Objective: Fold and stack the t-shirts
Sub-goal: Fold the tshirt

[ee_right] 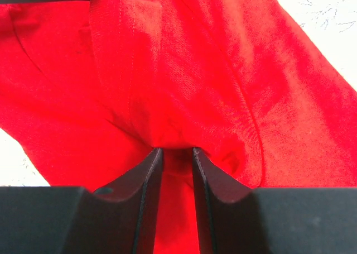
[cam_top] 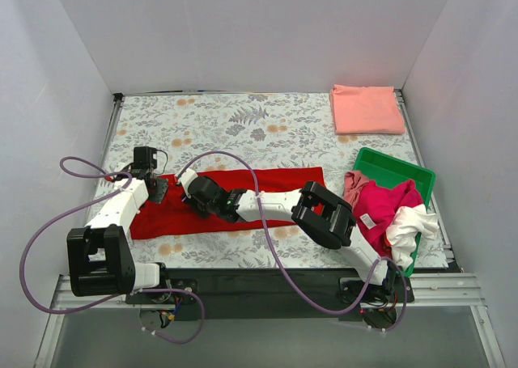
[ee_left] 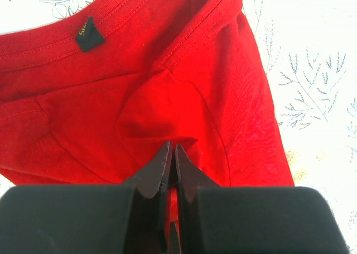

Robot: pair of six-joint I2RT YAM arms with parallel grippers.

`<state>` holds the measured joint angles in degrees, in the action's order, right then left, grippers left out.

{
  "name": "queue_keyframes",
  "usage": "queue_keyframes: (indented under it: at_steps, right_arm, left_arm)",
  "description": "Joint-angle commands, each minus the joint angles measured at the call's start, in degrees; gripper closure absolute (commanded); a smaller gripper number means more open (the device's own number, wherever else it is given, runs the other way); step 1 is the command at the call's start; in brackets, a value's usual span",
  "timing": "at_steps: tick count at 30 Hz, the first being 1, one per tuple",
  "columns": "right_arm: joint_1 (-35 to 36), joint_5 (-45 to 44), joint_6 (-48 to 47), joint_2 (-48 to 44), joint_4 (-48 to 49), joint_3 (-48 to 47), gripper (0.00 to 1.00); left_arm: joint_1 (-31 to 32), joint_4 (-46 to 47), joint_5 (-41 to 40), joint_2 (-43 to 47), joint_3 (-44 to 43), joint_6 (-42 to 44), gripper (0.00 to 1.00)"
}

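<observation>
The bright red t-shirt (cam_top: 279, 182) lies spread across the near part of the floral cover. My left gripper (cam_top: 156, 188) is at its left end, and in the left wrist view it (ee_left: 172, 149) is shut on a fold of the red shirt (ee_left: 167, 70) below the collar label (ee_left: 89, 35). My right gripper (cam_top: 188, 188) is just to the right of it, and in the right wrist view it (ee_right: 177, 151) is closing on a bunched fold of the red shirt (ee_right: 212, 70). A folded salmon-pink shirt (cam_top: 367, 109) lies at the back right.
A green bin (cam_top: 396, 167) at the right edge holds crumpled magenta (cam_top: 388, 202), dusty pink (cam_top: 354, 186) and white (cam_top: 409, 226) shirts. The floral cover (cam_top: 227, 125) reaches white walls at the back and both sides. Purple cables loop near the left arm.
</observation>
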<state>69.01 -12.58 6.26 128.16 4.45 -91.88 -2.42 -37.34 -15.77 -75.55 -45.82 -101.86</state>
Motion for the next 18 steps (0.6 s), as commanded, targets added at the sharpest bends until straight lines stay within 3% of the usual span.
queue_keyframes:
  at_steps: [1, 5, 6, 7, 9, 18]
  right_arm:
    - [-0.11, -0.87, 0.68, -0.10, 1.00, -1.03, 0.67]
    - [0.33, 1.24, 0.51, -1.15, 0.74, 0.82, 0.69]
    - [0.42, 1.41, 0.33, -1.42, 0.74, 1.17, 0.74]
    - [0.59, 1.59, 0.07, -2.03, 0.74, 1.26, 0.88]
    - [1.03, 1.86, -0.28, -2.56, 0.74, 1.09, 0.98]
    - [1.39, 1.86, -1.43, -8.36, -0.49, 1.61, 0.99]
  left_arm:
    - [-0.31, -0.10, -2.07, 0.93, -1.81, -0.44, 1.00]
    - [-0.31, 0.16, -1.81, 1.37, -1.64, -0.44, 1.00]
    - [-0.40, 0.25, -1.63, 1.46, -1.55, -0.44, 1.00]
    - [-0.31, 0.25, -1.55, 1.46, -1.55, -0.35, 1.00]
    - [-0.40, 0.25, -1.28, 1.46, -1.55, -0.27, 1.00]
    - [-0.40, -0.54, 0.56, 3.65, -1.37, -0.44, 1.00]
